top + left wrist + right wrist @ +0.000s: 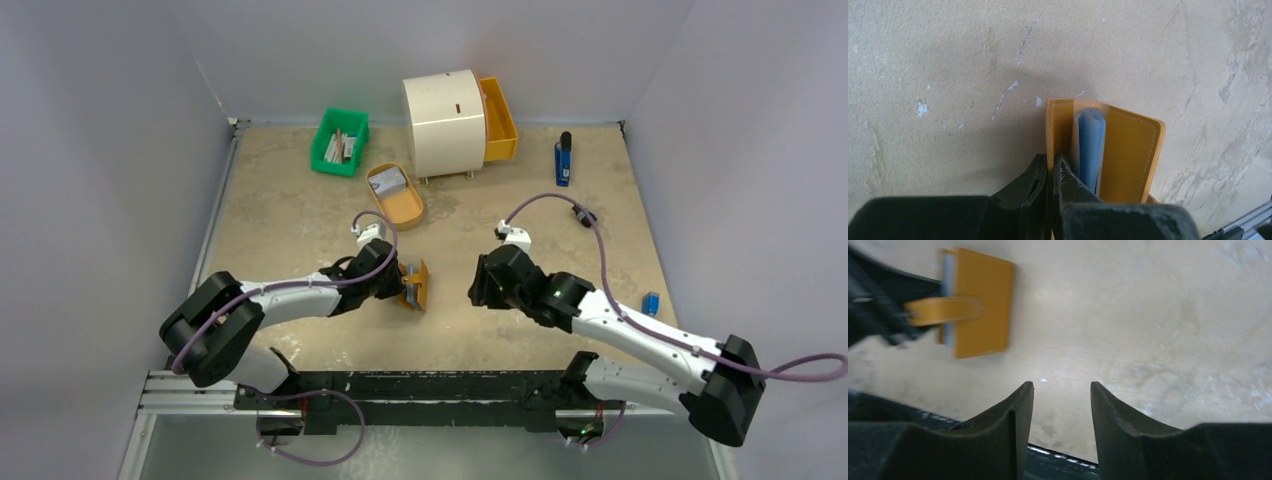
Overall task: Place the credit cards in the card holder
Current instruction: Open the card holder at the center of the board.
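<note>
Closest to us, the black left fingers [1049, 162] are pressed together on one flap of the small orange-tan folding card holder [1130, 155]. They hold it on edge over the beige stone-patterned surface [948, 75]; we cannot tell whether it touches. Its two flaps spread in a narrow V with a pale blue pocket between them, and whether any card sits inside is not visible.

The black right fingers [1062, 390] stand apart with nothing between them, to the right of the holder and well clear of it.

Farther back, left of centre, lies an oval orange tray [405, 207] with what look like several pale grey credit cards [388, 181] in its far end. The tray's long axis runs from far left to near right. We judge the next move turns on this: the holder is open only narrowly, and the left arm is occupied, so the free right fingers would move to the holder and grip its right flap to spread it open.

Behind stand a green bin [322, 140] of sticks and papers and a cream rounded cabinet [443, 120] with its long orange drawer [500, 150] pulled out.
</note>
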`<state>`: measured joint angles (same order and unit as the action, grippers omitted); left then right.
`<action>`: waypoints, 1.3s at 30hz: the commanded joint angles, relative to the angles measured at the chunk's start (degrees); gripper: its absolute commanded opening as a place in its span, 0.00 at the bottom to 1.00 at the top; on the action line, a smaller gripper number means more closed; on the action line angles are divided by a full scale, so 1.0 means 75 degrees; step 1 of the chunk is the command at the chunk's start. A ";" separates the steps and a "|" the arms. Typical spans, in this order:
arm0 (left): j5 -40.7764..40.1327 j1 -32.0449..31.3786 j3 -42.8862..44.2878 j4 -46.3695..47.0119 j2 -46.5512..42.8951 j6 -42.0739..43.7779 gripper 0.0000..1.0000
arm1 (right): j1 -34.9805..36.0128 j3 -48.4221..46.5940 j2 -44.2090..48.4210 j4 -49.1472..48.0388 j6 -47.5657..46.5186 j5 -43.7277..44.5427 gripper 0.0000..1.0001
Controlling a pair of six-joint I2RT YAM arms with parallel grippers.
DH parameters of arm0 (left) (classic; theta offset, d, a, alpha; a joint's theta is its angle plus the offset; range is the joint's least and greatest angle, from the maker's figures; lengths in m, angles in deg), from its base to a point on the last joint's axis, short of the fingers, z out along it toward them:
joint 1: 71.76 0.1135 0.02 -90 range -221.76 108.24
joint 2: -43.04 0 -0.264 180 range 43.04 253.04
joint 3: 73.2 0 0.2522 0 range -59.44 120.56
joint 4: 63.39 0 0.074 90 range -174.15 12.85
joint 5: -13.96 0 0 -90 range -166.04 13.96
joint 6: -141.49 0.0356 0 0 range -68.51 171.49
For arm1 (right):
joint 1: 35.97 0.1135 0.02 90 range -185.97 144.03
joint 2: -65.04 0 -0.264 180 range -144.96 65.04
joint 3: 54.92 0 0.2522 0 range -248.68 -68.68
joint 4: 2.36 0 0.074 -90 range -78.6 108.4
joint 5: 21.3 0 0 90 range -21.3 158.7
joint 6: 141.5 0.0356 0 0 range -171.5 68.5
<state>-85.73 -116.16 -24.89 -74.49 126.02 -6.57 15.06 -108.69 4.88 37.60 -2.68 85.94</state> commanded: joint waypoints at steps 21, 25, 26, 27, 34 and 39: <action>-0.0462 -0.0213 -0.0036 -0.0225 -0.0810 -0.0472 0.00 | 0.0098 -0.2217 -0.3289 -0.1902 -0.0860 -0.2199 0.72; -0.0477 -0.0232 -0.0086 -0.0213 -0.0799 -0.0485 0.00 | 0.0088 -0.2008 -0.3474 -0.2031 -0.0646 -0.1967 0.70; -0.0477 -0.0229 -0.0090 -0.0213 -0.0788 -0.0492 0.00 | 0.0057 -0.1922 -0.3540 -0.2122 -0.0607 -0.1974 0.69; -0.0477 -0.0235 -0.0101 -0.0211 -0.0787 -0.0492 0.00 | 0.0009 -0.1890 -0.3645 -0.2144 -0.0568 -0.2029 0.69; -0.0497 -0.0238 -0.0126 -0.0305 -0.0787 -0.0440 0.00 | -0.0355 -0.1555 -0.4004 -0.2699 -0.0346 -0.2362 0.59; -0.0618 -0.0237 -0.0146 -0.0333 -0.0763 -0.0350 0.00 | -0.0642 -0.1307 -0.4049 -0.2918 -0.0339 -0.2451 0.26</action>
<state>-88.51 -117.64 -25.59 -77.55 121.43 -9.41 11.69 -119.62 -25.81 18.95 -6.02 68.56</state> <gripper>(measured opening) 0.031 0.373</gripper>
